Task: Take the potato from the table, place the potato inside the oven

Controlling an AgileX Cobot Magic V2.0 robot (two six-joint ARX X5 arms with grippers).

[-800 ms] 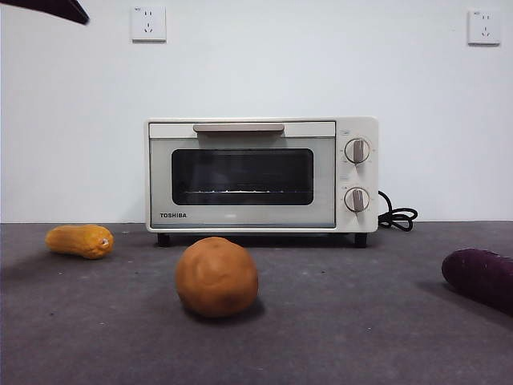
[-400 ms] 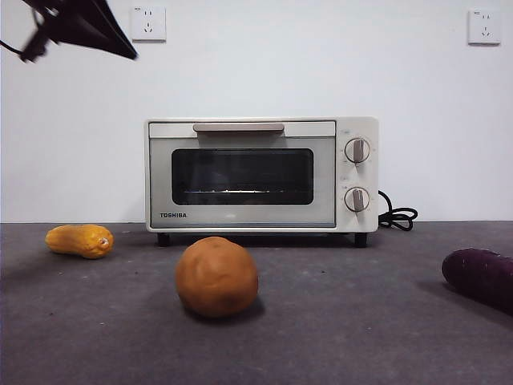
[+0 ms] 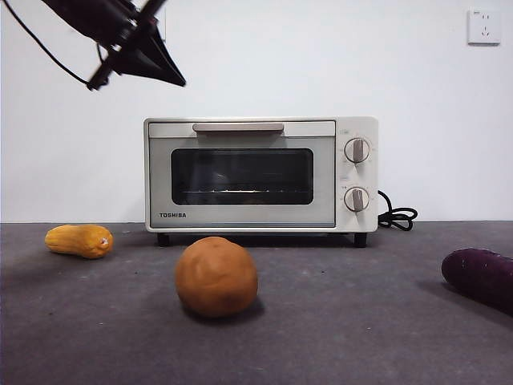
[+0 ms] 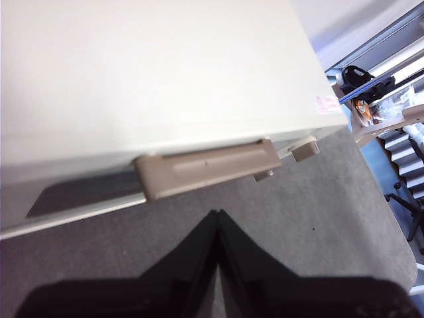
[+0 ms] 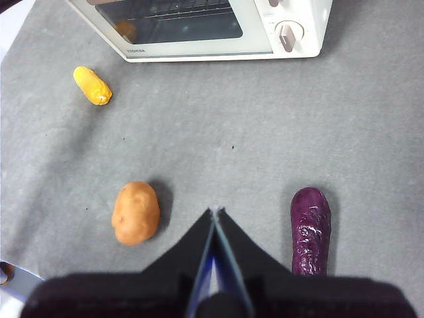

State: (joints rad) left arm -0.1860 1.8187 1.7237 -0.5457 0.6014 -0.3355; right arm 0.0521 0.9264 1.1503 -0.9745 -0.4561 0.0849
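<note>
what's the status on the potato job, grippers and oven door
Left gripper shut, above the oven, near its handle. Right gripper shut, waiting above the table. Potato untouched, before the oven. Door closed: blocks loading.

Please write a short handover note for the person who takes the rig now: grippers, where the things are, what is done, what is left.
Left gripper: shut, empty, in the air above the oven, near its door handle.
Right gripper: shut, empty, high over the table, between the potato and the purple vegetable.
Potato: on the table in front of the oven, untouched. A yellow vegetable lies off to one side.
Oven: door closed.
Done: nothing yet.
Left: open the door, pick up the potato, put it inside.
</note>
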